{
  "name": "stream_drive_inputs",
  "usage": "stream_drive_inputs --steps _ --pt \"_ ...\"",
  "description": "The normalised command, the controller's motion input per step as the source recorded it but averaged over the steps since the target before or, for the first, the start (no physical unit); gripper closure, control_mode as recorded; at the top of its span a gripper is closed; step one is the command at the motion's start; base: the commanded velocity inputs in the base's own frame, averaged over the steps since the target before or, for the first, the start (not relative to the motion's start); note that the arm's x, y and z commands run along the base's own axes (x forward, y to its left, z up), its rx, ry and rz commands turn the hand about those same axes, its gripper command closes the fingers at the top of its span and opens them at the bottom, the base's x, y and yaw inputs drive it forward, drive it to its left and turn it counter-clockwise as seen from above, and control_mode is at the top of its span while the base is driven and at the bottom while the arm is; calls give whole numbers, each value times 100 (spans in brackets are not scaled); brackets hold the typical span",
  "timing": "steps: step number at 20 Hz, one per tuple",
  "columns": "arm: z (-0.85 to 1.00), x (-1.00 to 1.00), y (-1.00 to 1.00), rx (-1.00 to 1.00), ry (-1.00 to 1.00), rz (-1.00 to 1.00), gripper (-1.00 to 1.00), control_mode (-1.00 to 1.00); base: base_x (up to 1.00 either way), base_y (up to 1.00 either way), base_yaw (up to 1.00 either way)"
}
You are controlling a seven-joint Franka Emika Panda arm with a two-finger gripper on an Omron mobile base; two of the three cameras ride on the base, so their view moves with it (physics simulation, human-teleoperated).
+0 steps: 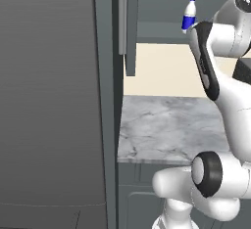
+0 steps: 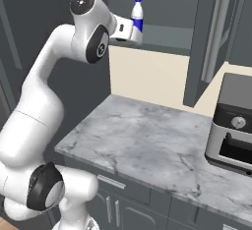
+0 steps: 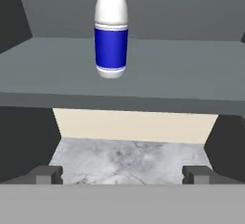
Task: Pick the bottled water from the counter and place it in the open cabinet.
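Your gripper (image 3: pixel 122 174) has its fingertips (image 3: pixel 48 174) spread wide and holds nothing. Below lies the counter (image 2: pixel 147 140). Just past the tips, the bottled water (image 3: pixel 111 31) stands upright on the open cabinet (image 3: pixel 191 82) shelf, clear of both fingers.

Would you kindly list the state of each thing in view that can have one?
Small pale plastic bottled water with blue label: upright on the cabinet shelf, capped, released.
Dark grey open cabinet: door open.
Two-finger gripper: open, holding nothing, just in front of the bottle.
Dark toaster oven: door closed.
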Motion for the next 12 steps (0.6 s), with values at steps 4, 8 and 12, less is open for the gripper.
stream_drive_inputs --steps 4,8,12 --pt "-15 -100 14 0 6 4 -100 -100 0 0 0" --pt "-45 -100 19 0 2 3 -100 -100 0 0 0" --pt "-64 -89 20 0 3 2 -100 -100 0 0 0"
